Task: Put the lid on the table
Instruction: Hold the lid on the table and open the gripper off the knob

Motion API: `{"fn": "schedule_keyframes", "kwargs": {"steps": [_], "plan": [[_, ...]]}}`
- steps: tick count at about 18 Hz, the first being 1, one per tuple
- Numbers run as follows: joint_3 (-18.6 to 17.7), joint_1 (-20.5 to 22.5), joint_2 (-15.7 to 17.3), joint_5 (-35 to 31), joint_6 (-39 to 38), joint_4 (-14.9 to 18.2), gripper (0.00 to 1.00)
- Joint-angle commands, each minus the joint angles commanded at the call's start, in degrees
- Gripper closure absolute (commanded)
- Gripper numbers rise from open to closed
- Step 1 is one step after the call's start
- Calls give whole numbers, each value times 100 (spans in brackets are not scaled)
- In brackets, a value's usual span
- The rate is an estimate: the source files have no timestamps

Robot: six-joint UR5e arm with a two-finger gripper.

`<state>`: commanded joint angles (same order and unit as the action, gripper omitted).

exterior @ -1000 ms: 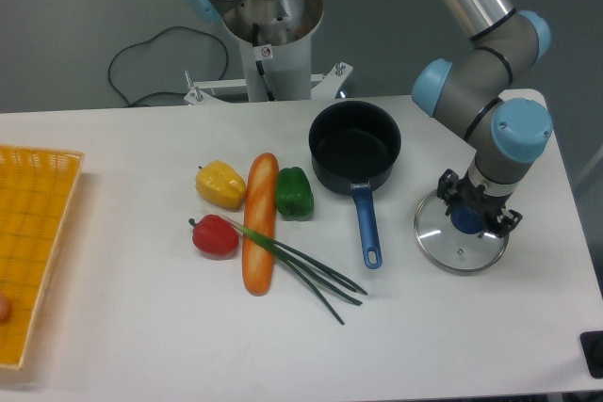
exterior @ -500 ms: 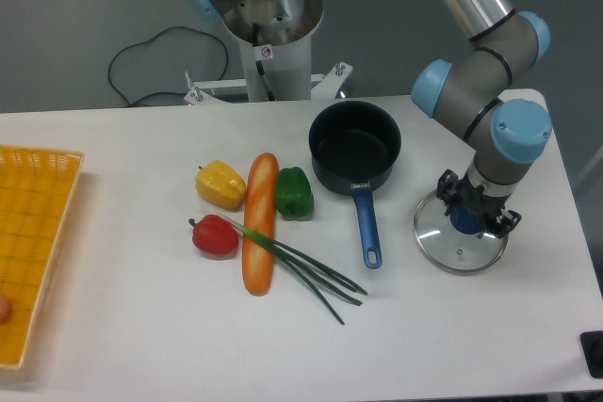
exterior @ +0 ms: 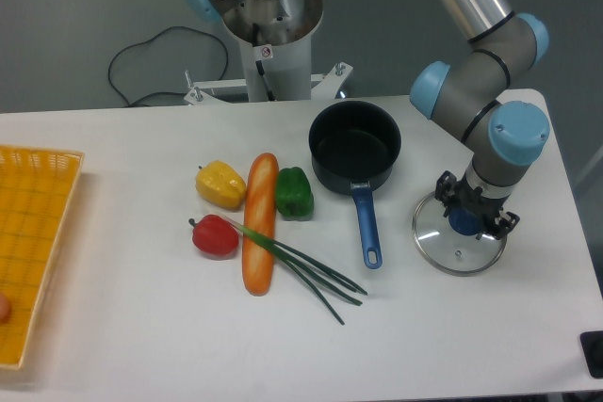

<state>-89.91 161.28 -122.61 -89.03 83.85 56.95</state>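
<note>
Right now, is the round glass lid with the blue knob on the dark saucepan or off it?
Off. The round glass lid lies on the white table, right of the dark saucepan, whose inside shows uncovered. The gripper is at the knob.

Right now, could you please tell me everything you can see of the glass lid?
The lid is a round disc of clear glass with a thin metal rim and a blue centre knob. It looks to lie flat, or very nearly so, on the white table, right of the dark saucepan and its blue handle, clear of both. The gripper stands directly over it with its fingers around the knob; whether they are clamped on it cannot be told. A small vent hole shows in the glass near the front edge.
</note>
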Motion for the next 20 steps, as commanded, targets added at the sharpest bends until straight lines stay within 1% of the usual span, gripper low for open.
{"fn": "schedule_keyframes", "kwargs": {"steps": [2,6,9,11,12,15,20], "plan": [[0,0,0,0,0,9,38],[0,0,0,0,17,0,31],[0,0,0,0,18,0,20],[0,9,0,0,26,0,9],[0,9,0,9,26,0,5],[0,0,0,0,18,0,1],[26,17,70,9,35,-9,0]]}}
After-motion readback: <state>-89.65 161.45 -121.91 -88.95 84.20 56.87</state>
